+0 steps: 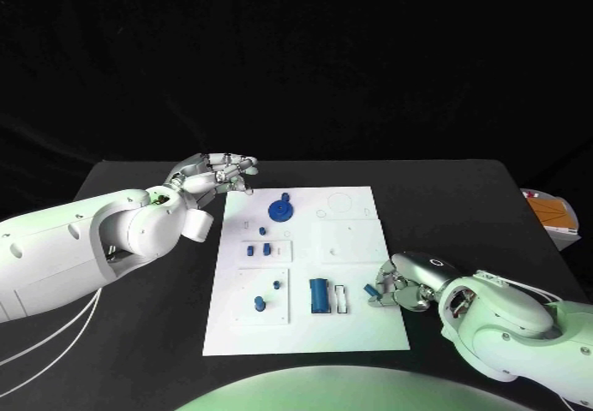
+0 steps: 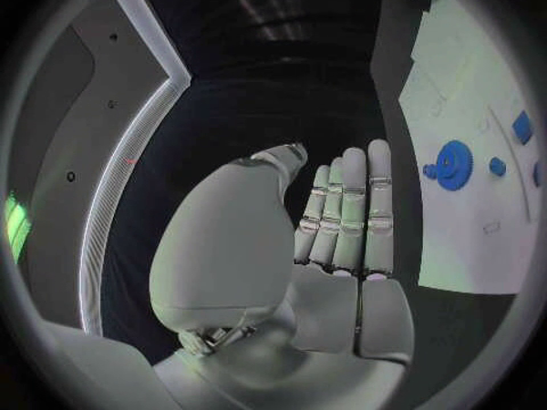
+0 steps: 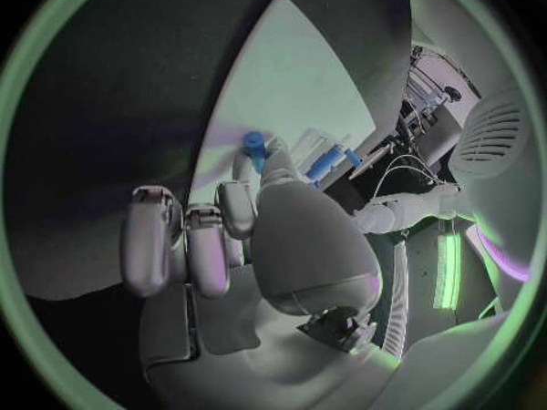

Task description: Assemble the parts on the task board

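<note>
Head view: left hand (image 1: 212,177) hovered empty, fingers loosely apart, beside the task board's (image 1: 352,330) far-left corner. Blue gear (image 1: 282,209) sat near that end. Right hand (image 1: 398,287) pinched a small blue part (image 1: 372,291) at the board's right edge.

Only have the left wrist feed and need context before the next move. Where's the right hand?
Observer: In the head view, the right hand is at the right edge of the task board, toward the near end.
Operator: Holding anything?
Observer: Its fingers are at a small blue part. They grip it.
Operator: Anything else near it?
Observer: A long blue cylinder lies on the board just inboard of that hand, apart from it.
</note>
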Robot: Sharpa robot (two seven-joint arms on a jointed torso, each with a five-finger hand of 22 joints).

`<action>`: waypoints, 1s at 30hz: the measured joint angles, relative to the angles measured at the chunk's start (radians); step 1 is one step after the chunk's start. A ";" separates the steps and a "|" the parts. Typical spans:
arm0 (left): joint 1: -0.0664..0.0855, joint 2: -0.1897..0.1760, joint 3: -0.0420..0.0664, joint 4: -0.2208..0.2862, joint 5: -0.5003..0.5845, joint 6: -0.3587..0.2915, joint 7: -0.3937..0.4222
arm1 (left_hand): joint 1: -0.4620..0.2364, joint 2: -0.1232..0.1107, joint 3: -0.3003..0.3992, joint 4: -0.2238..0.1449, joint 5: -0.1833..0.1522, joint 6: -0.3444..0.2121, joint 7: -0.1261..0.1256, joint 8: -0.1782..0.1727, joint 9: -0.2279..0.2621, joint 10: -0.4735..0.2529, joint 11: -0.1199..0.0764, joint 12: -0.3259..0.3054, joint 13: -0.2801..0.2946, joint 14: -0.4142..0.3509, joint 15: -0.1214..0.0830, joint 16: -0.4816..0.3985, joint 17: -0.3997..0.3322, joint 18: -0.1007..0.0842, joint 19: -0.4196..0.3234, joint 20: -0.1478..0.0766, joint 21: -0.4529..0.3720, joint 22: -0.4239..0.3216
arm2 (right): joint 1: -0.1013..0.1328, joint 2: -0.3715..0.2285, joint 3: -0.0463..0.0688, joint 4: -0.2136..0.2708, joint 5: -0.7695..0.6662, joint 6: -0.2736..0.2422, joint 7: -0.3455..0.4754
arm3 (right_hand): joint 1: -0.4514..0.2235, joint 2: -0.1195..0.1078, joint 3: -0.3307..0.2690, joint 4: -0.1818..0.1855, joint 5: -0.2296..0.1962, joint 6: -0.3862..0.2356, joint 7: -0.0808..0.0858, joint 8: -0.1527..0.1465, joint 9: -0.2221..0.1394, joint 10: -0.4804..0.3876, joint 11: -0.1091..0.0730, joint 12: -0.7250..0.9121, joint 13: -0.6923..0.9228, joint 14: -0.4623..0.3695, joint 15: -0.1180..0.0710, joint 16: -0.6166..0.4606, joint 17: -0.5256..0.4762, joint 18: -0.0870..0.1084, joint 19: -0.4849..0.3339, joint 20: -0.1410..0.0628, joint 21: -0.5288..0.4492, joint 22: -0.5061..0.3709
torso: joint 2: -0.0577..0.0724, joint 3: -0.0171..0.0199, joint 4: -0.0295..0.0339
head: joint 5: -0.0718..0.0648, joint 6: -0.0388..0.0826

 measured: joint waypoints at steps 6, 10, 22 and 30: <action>0.000 0.000 0.000 0.001 0.000 0.000 0.000 | 0.000 0.000 0.000 0.000 0.000 0.000 0.000 0.000 0.000 0.000 0.000 0.000 0.000 0.000 0.000 0.000 0.000 0.000 0.000 0.000 0.000 0.000 | -0.001 -0.003 -0.003 0.016 0.007 -0.009 -0.005 | 0.005 -0.005 0.035 0.032 0.028 -0.004 0.004 -0.003 -0.092 0.003 0.003 -0.005 0.000 0.000 0.000 0.000 0.000 0.000 0.000 0.000 0.008 0.000 | 0.000 -0.0002 0.0000 | -0.001 0.002; 0.000 -0.001 0.000 0.001 -0.001 0.000 0.000 | 0.000 0.000 0.000 0.000 0.000 0.000 0.000 0.000 0.000 0.000 0.000 0.000 0.000 0.000 0.000 0.000 0.000 0.000 0.000 0.000 0.000 0.000 | 0.001 -0.006 -0.005 0.029 0.028 -0.019 -0.006 | 0.005 -0.005 0.106 0.073 0.047 -0.002 0.002 -0.005 -0.170 0.003 0.003 -0.007 0.002 0.000 0.000 0.000 0.000 0.000 0.000 0.000 0.008 0.000 | 0.000 -0.0003 0.0000 | -0.002 0.004; 0.000 0.000 0.000 0.002 -0.004 0.000 -0.002 | 0.000 0.000 0.000 0.000 0.000 0.000 0.000 0.000 0.000 0.000 0.000 0.000 0.000 0.000 0.000 0.000 0.000 0.000 0.000 0.000 0.000 0.000 | 0.034 0.004 -0.006 0.054 0.181 -0.066 0.004 | -0.054 -0.101 0.753 0.074 0.081 0.008 0.007 0.028 -0.096 0.020 0.008 -0.006 -0.113 0.012 -0.014 0.000 0.000 -0.011 0.000 0.000 0.014 0.000 | 0.000 -0.0003 0.0000 | -0.003 0.005; 0.000 -0.001 0.000 0.003 -0.005 0.001 -0.002 | 0.000 0.000 0.000 0.000 0.000 0.000 0.000 0.000 0.000 0.000 0.000 0.000 0.000 0.000 0.000 0.000 0.000 0.000 0.000 0.000 0.000 0.000 | 0.038 0.024 -0.006 0.052 0.259 -0.081 0.016 | -0.107 -0.155 0.825 0.008 0.082 0.003 0.010 0.032 -0.078 0.027 0.001 0.005 -0.128 0.005 -0.019 0.000 0.000 -0.011 0.000 0.000 0.014 0.000 | 0.000 -0.0003 -0.0002 | -0.001 0.003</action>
